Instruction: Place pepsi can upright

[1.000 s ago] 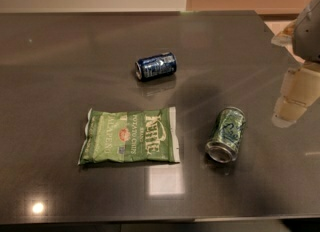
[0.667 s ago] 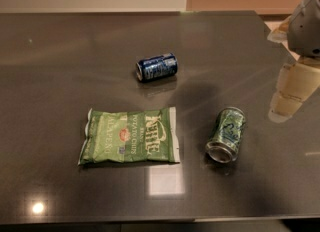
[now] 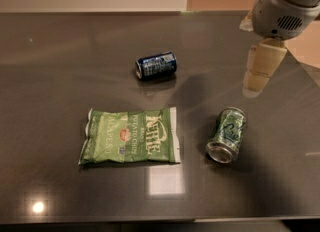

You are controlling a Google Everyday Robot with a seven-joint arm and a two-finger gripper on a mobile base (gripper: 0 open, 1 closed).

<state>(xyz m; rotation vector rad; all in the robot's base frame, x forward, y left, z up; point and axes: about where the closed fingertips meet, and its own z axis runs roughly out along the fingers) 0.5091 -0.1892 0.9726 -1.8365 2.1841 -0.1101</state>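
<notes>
Tool [image 3: 257,76] right of pepsi can [image 3: 156,65], empty — open. Reach step — next, move over, grab lying can.

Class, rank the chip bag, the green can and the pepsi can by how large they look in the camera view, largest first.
1. chip bag
2. green can
3. pepsi can, but it lies farther away, so this pair is unsure
The gripper hangs at the upper right, apart from all three.
</notes>
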